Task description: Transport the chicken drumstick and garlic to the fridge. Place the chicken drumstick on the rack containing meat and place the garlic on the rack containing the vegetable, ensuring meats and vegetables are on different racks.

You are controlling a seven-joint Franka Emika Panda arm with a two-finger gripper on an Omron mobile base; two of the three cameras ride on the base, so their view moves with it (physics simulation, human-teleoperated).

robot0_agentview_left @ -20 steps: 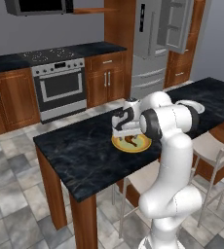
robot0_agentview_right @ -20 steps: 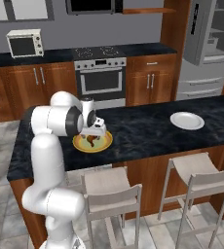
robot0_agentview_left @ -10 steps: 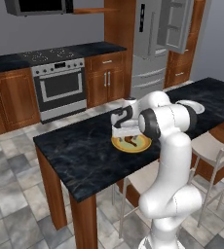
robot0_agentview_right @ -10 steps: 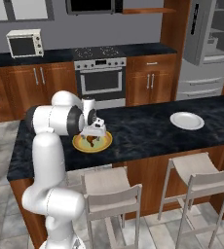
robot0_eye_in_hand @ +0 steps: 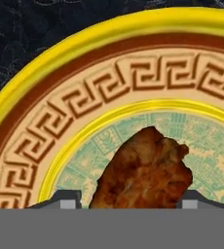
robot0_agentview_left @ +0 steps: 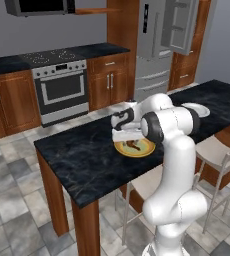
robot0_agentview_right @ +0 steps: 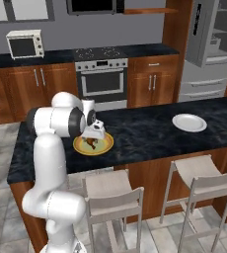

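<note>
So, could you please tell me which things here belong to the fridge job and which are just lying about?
Job:
chicken drumstick on the yellow patterned plate
gripper, fingers either side of the drumstick
fridge, door open

Lying about:
white plate
oven
toaster oven
stools

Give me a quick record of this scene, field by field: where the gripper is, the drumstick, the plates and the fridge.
gripper: low over the yellow plate, one finger on each side of the drumstick, not closed
chicken drumstick: lying on the yellow plate
yellow plate location: on the dark island counter
white plate: further along the same counter
fridge: door open, across the kitchen
</note>
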